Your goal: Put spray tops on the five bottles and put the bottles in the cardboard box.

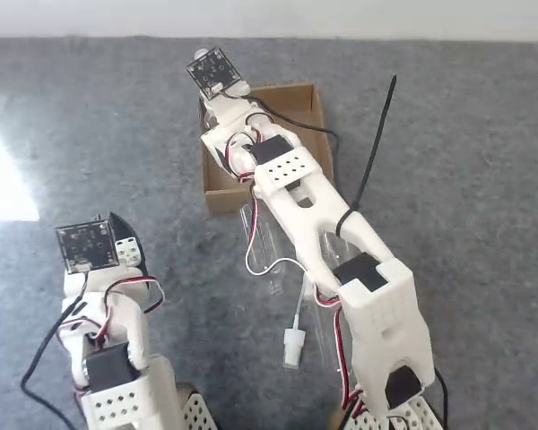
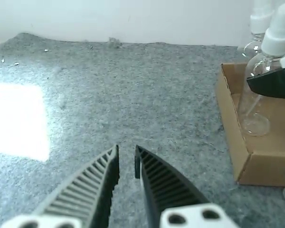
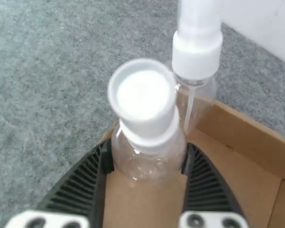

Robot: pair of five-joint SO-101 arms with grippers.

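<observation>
"Over the brown cardboard box (image 1: 300, 94), what does the right tool (image 3: 146, 154) have?"

"Its black ribbed fingers are clamped on the shoulders of a clear plastic bottle (image 3: 145, 137) with a white spray top fitted. It is upright, its base down between the box walls. Whether it touches the floor of the box, I cannot tell."

"Anything else in there?"

"A second capped clear bottle (image 3: 195, 61), upright, just beyond the held one."

"And the left tool (image 2: 127, 154)?"

"It hangs low over the grey felt bench (image 2: 133, 95), apart from the box. Its jaws are parted by a narrow gap, with nothing between them."

"Outside the box?"

"A clear bottle on its side (image 1: 262, 237) just beside the box, partly under the right arm. A loose white spray top (image 1: 293, 345) lies nearer the arm's base."
</observation>
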